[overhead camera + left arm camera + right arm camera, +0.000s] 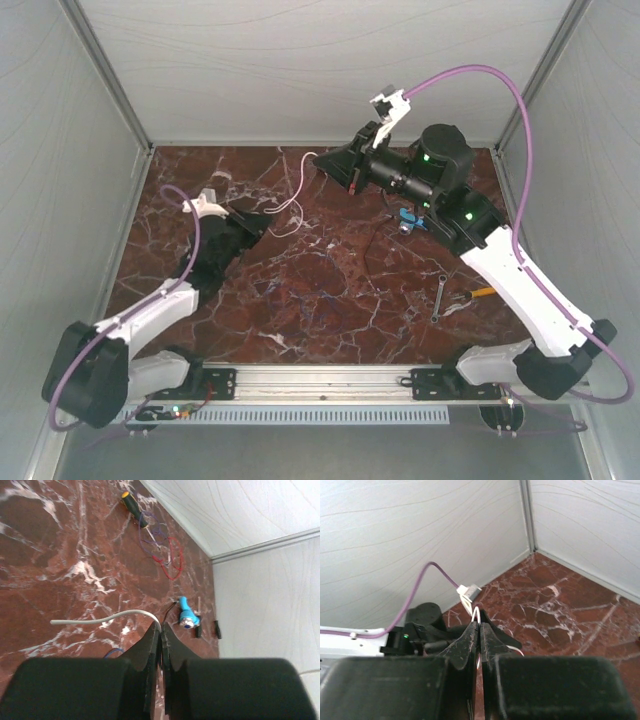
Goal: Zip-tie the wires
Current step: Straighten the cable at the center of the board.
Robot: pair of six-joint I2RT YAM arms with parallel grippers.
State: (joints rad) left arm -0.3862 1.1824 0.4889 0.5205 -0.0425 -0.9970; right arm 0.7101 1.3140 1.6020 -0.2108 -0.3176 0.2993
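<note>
One zip tie, one wire tangle

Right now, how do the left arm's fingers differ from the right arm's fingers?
Height: the left fingers sit low over the marble table; the right fingers are raised well above it. Direction: the left fingers point right, the right fingers point left. Both pairs are shut, each pinching a thin white strand, seemingly the same one.

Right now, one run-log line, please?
left fingers: shut on thin white strip | right fingers: shut on white strip | thin purple and red looped wires: loose by yellow-black screwdriver
</note>
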